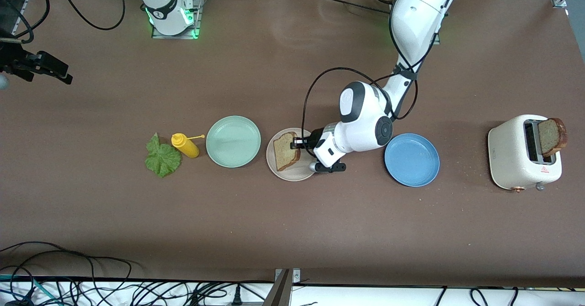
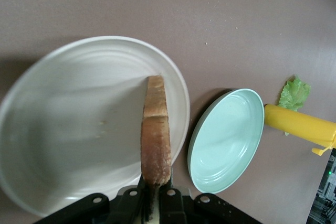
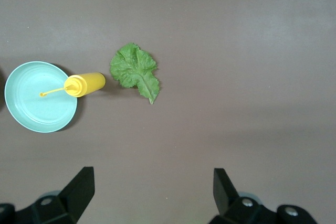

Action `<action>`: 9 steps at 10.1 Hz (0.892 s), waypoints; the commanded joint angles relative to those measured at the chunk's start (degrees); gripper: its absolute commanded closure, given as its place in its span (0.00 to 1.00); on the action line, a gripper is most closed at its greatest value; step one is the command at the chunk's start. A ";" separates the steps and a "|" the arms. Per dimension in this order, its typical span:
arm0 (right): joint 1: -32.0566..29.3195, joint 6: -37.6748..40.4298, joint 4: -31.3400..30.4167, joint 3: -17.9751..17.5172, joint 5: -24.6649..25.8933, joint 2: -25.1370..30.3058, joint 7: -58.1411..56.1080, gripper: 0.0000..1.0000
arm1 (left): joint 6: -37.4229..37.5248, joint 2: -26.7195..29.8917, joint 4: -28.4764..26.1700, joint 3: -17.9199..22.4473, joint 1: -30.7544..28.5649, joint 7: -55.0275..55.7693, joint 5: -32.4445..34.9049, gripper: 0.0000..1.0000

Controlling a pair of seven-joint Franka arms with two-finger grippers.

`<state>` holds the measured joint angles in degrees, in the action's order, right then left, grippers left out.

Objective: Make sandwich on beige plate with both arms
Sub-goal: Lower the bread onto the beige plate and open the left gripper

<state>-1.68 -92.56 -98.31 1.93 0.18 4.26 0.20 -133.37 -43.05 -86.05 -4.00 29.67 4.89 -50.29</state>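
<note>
The beige plate (image 1: 296, 171) lies mid-table between a mint-green plate and a blue plate; it also fills the left wrist view (image 2: 79, 129). My left gripper (image 1: 299, 144) is low over its rim and shut on one end of a brown-crusted bread slice (image 1: 286, 150), which lies over the plate and shows edge-on in the left wrist view (image 2: 156, 140). A second slice (image 1: 552, 137) stands in the toaster. The lettuce leaf (image 1: 162, 156) lies flat on the table toward the right arm's end. My right gripper (image 3: 152, 174) is open and empty, high over the table near the lettuce (image 3: 135, 71).
A yellow squeeze bottle (image 1: 185, 145) lies between the lettuce and the mint-green plate (image 1: 233, 141). The blue plate (image 1: 411, 160) lies beside the left arm's hand. A cream toaster (image 1: 516, 160) stands at the left arm's end. Cables hang along the near table edge.
</note>
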 commanded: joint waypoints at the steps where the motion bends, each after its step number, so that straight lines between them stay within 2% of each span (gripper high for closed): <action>1: -0.26 0.98 0.58 0.10 -1.06 0.22 -0.02 0.00 | -0.84 -1.59 1.50 0.93 1.00 -0.50 -0.95 0.49; 2: -0.26 0.98 0.58 0.10 -1.06 0.22 -0.02 0.00 | -0.84 -1.68 1.50 1.10 0.92 -0.50 -0.69 0.23; 3: -0.26 0.98 0.58 0.10 -1.06 0.22 -0.02 0.00 | -0.84 -1.68 1.50 1.10 0.65 -0.50 0.97 0.04; 4: -0.26 0.98 0.58 0.10 -1.06 0.22 -0.02 0.00 | -0.84 -1.68 1.32 1.19 0.57 -0.41 1.94 0.00; 6: -0.26 0.98 0.58 0.10 -1.06 0.22 -0.02 0.00 | -0.49 -1.33 0.80 1.45 0.21 -0.41 2.56 0.00; 9: -0.26 0.98 0.58 0.10 -1.06 0.22 -0.02 0.00 | 2.31 -0.89 0.62 1.54 -1.80 -0.06 7.92 0.00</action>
<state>-1.68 -92.56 -98.32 1.96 0.18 4.26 0.20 -133.21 -44.14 -86.02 -2.48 28.83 4.73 -44.92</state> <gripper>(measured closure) 0.000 0.000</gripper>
